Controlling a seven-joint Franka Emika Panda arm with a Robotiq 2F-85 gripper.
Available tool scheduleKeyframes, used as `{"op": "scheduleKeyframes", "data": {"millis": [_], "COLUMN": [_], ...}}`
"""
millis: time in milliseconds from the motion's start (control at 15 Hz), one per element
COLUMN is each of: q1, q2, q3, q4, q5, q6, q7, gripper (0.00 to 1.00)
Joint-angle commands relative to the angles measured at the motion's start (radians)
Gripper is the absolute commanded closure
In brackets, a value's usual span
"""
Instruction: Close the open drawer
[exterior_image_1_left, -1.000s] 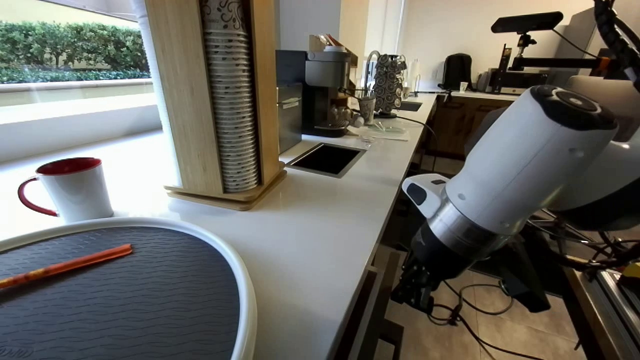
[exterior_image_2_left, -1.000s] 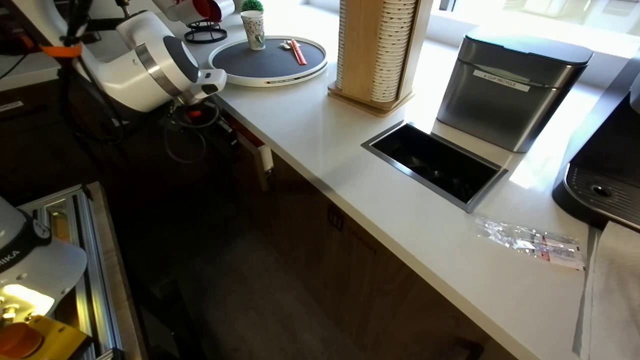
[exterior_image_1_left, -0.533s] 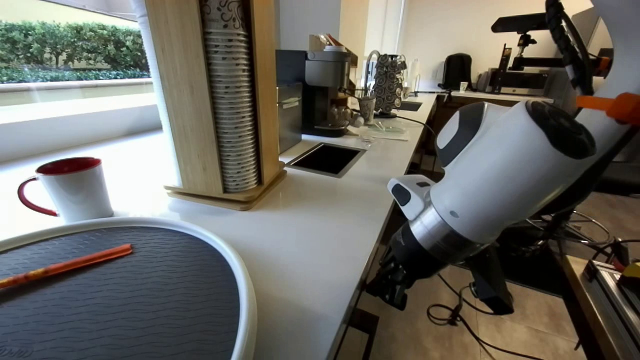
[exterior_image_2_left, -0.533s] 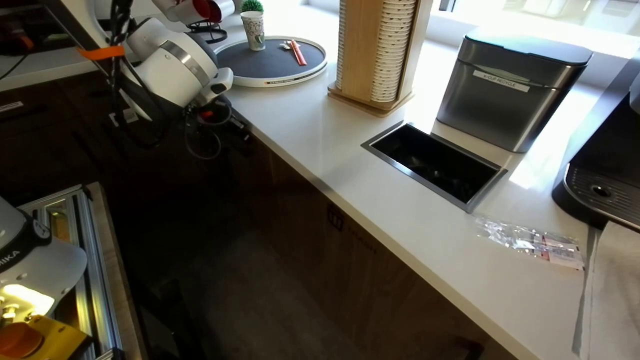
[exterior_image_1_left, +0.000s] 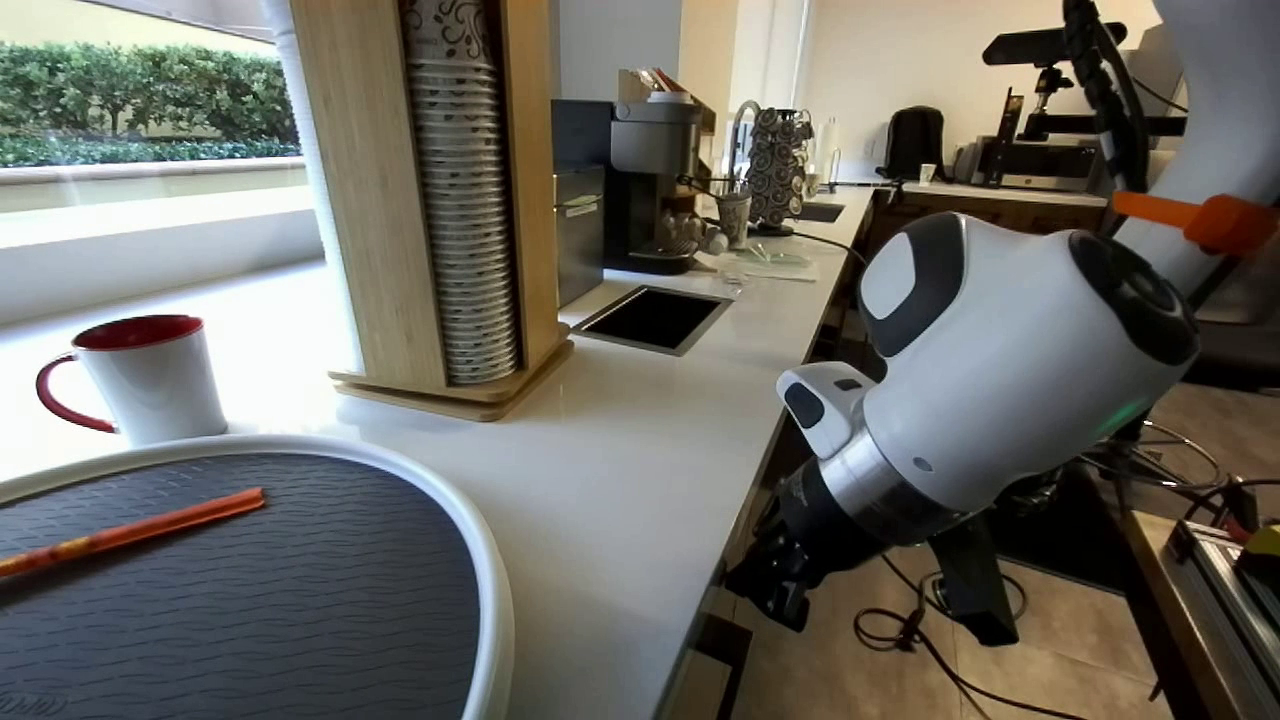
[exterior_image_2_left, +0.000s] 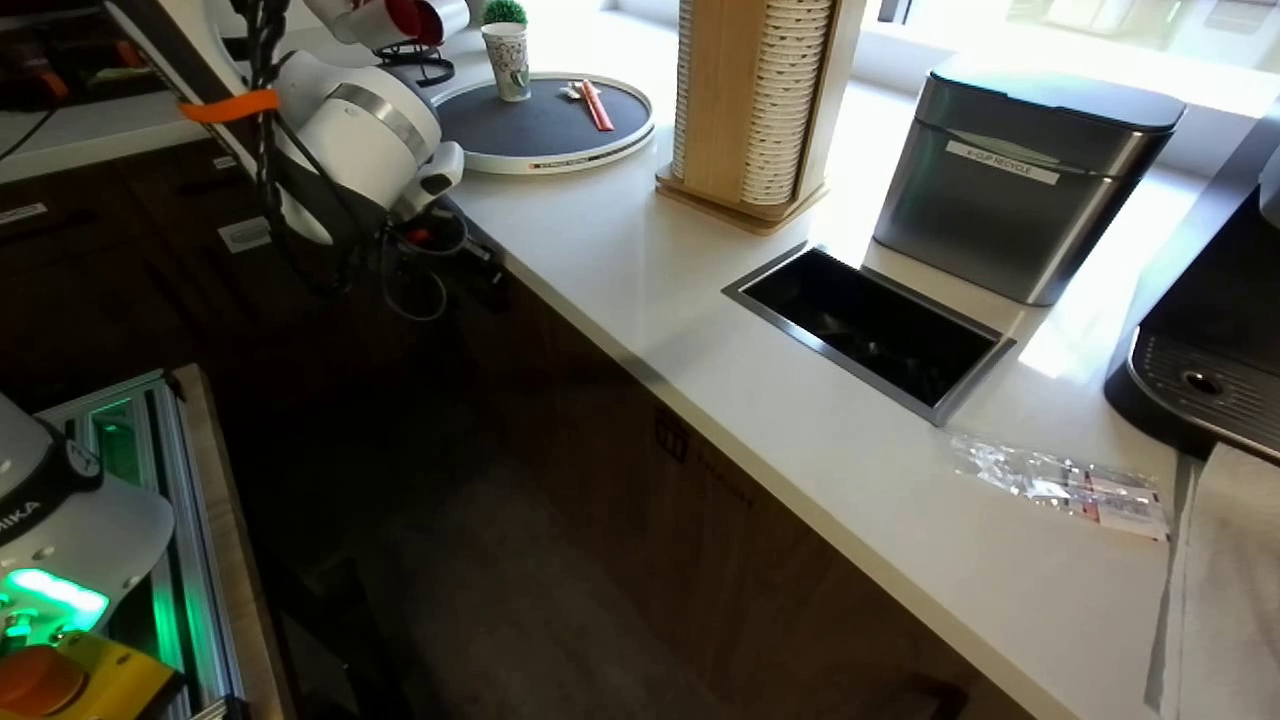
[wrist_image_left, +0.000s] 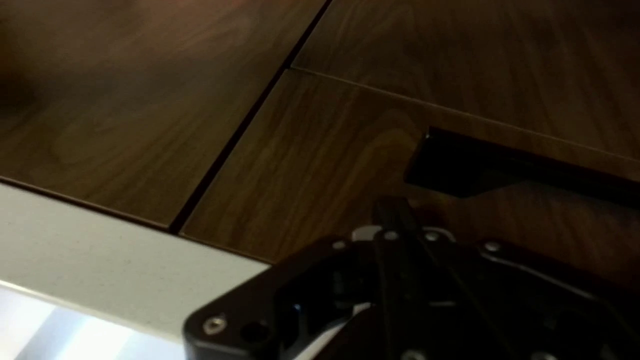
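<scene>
The drawer's brown wooden front (wrist_image_left: 300, 165) shows in the wrist view and looks flush with the panel beside it, with a thin dark gap between them. Its white walls and contents are hidden. Its black handle (wrist_image_left: 450, 162) stands out from the front, and it also shows below the counter edge in an exterior view (exterior_image_1_left: 735, 638). My gripper (wrist_image_left: 397, 212) is shut and holds nothing visible. Its fingertips are at the drawer front beside the handle; whether they touch it I cannot tell. In both exterior views the gripper (exterior_image_1_left: 768, 598) (exterior_image_2_left: 492, 268) is just below the counter edge.
The white counter (exterior_image_1_left: 610, 530) overhangs the drawer. A round dark tray with a white rim (exterior_image_1_left: 495, 590) stands on it near the edge. A wooden cup holder (exterior_image_2_left: 725, 130) and a sunken bin opening (exterior_image_2_left: 870, 330) are farther along. Cables lie on the floor (exterior_image_1_left: 1080, 600).
The drawer stuck out a second ago with its white side showing; it has slid in under the counter. My gripper moved toward the counter with it. The base light turned from yellow to green.
</scene>
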Motion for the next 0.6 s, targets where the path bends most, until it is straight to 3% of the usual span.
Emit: {"op": "scheduleKeyframes", "data": {"millis": [0,200,400,467,533], "q1": [-0.004,-0.004,0.020,-0.073,-0.076], "q2": [0.039,0.046,-0.017,-0.052,-0.091], "q3": [0.021,0.029,-0.008,0.085,0.094], "q4": [0.053,0.036,-0.078,-0.124,-0.175], "q5": [-0.158,-0.197,-0.011,0.065,0.139], "q6": [-0.061,-0.069,-0.037,-0.066,-0.062], "q7": [0.186,0.231,0.019,-0.069,-0.147], "gripper": [1.00,1.00,1.00,1.00,1.00]}}
